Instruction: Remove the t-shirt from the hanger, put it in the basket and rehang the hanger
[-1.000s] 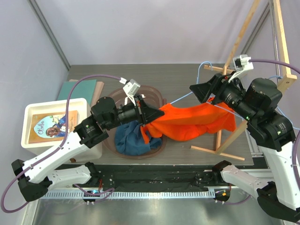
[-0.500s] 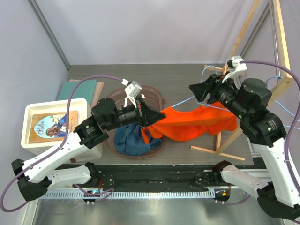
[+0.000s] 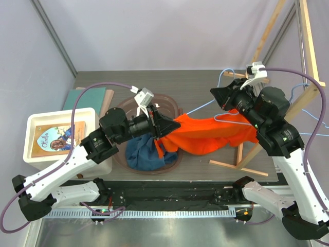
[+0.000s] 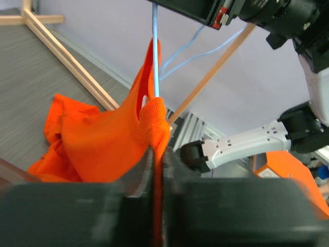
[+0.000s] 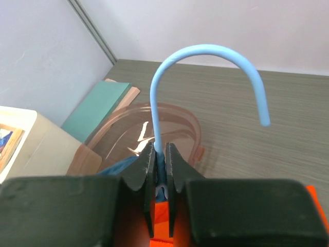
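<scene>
The orange t-shirt (image 3: 211, 135) hangs stretched between my two arms, one end over the brown basket (image 3: 174, 104). My left gripper (image 3: 169, 126) is shut on a fold of the t-shirt's collar edge (image 4: 154, 116); in the left wrist view the fabric runs down between the fingers (image 4: 134, 177). The light blue hanger (image 4: 154, 51) passes through the neck opening. My right gripper (image 3: 216, 96) is shut on the hanger's neck just below the hook (image 5: 216, 50), and orange cloth shows under its jaws (image 5: 163, 218).
The basket holds a blue cloth (image 3: 143, 152). A white bin (image 3: 36, 122) with a picture book (image 3: 55, 139) stands at the left, teal books (image 3: 88, 98) behind it. A wooden rack (image 3: 267, 49) with more blue hangers (image 3: 311, 105) stands at the right.
The right gripper has closed on the hanger's neck, and that arm has shifted slightly down and left. The left arm and the t-shirt have hardly moved.
</scene>
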{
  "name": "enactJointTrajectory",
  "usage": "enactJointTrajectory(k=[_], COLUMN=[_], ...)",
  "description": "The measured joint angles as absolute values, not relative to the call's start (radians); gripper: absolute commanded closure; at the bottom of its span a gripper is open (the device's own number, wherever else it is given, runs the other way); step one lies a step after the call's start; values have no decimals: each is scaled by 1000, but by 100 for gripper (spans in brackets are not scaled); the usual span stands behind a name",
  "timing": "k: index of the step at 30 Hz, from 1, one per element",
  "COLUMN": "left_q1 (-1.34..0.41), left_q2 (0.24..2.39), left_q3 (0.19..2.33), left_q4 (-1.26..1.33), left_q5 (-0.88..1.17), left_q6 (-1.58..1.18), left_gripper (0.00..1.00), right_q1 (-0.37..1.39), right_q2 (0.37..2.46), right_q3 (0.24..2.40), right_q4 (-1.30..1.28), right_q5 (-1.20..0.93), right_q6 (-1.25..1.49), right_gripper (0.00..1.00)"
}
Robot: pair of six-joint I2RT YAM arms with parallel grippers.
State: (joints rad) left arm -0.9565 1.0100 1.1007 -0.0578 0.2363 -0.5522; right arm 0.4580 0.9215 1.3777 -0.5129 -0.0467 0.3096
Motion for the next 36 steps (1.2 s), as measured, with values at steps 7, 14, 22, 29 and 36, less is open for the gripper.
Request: enactJointTrajectory(k=[7,14,22,29,36], left_q1=[-957,-957,-957,-958,-958], left_q2=[977,872,835,820,812], left_q3=[1101,1069,1059,1059,1097], left_q4=[-80,-139,-263,-321,-401], left_q5=[127,65,25,-27,-93], left_q6=[-540,-541,-541,-540,-517], left_gripper=[38,37,46,76,100], right_q1=[457,457,457,457,457], right_q2=[926,923,860,853,892], right_q3=[1307,1263,1201,1198,1215], right_q4=[-385,-247,-120,-42,-22], right_q5=[-44,-73,-87,-88,-75], right_q6=[317,296,235,204,200], right_gripper=[99,99,99,99,99])
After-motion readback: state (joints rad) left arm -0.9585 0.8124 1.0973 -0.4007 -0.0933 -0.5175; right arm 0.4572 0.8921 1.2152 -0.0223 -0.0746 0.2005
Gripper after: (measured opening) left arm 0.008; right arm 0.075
